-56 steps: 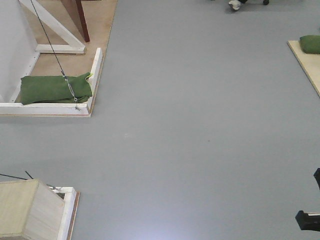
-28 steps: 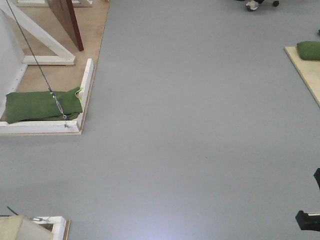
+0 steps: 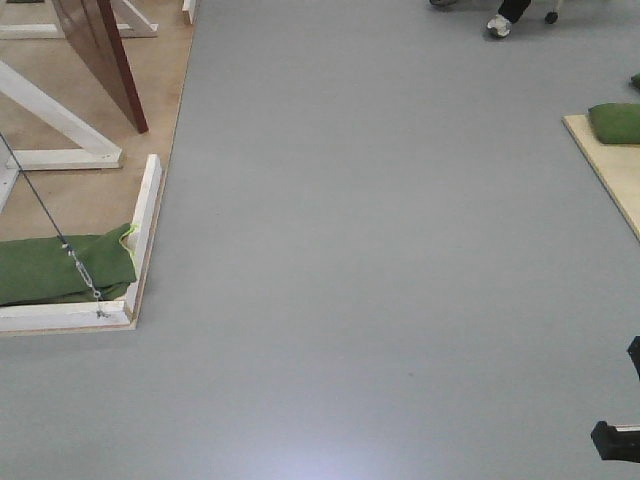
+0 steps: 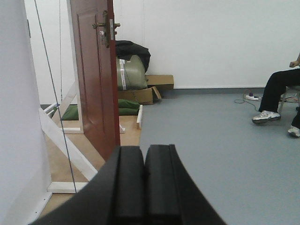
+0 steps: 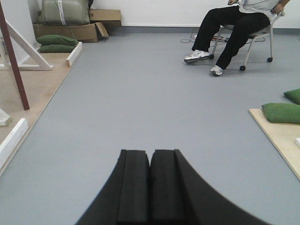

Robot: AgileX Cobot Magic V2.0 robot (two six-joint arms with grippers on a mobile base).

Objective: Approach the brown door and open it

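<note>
The brown door (image 4: pixel 96 79) stands ajar in a white frame on a plywood base. It is glossy reddish-brown with a brass knob and lock (image 4: pixel 107 28) near its edge. Its lower part shows at the top left of the front view (image 3: pixel 100 60) and as a thin edge in the right wrist view (image 5: pixel 11 61). My left gripper (image 4: pixel 144 147) is shut and empty, well short of the door and to its right. My right gripper (image 5: pixel 150 151) is shut and empty over the grey floor.
A white wooden base rail (image 3: pixel 145 225), a green sandbag (image 3: pixel 60 268) and a steel cable (image 3: pixel 50 225) lie left. A plywood platform (image 3: pixel 610 170) with a green bag (image 3: pixel 615 122) lies right. A seated person (image 5: pixel 234 23) and cardboard boxes (image 5: pixel 70 30) are ahead.
In the front view the door base, rail and sandbag have slid down and to the left. The pale plywood box at the lower left has gone out of view. Both grippers stay shut.
</note>
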